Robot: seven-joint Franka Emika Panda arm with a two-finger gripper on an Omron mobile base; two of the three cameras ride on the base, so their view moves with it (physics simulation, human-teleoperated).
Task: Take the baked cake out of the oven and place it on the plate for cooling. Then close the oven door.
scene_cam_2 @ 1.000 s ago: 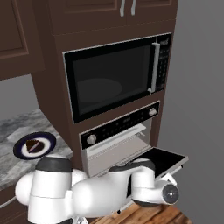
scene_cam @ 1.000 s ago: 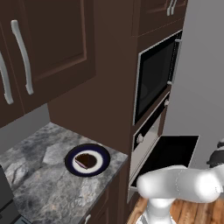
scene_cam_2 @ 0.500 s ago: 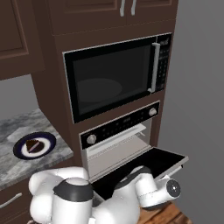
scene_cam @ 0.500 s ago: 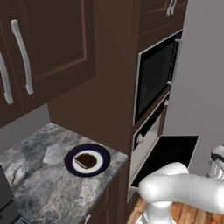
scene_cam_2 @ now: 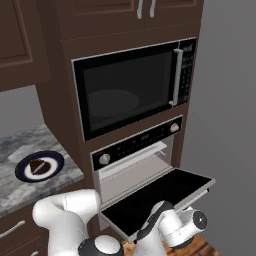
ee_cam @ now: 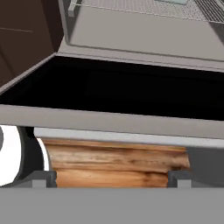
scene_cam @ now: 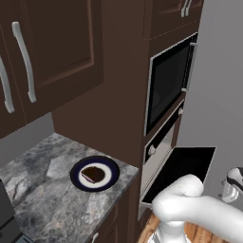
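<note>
The cake [scene_cam: 90, 174] is sitting on the plate [scene_cam: 112, 173], which is resting on the grey stone bench [scene_cam: 38, 194] at the left. Right of it, the oven [scene_cam_2: 135, 162] is standing with its door [scene_cam_2: 165, 192] hanging open and flat. The hand [ee_cam: 111, 178] is hovering just in front of the door's front edge, fingers spread and gripping nothing, above the wooden floor [ee_cam: 113, 164].

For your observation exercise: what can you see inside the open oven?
Inside the oven, above the dropped oven door, pale grey walls and a wire rack show. No cake sits there; it lies on the plate. The cavity's back is hidden.
</note>
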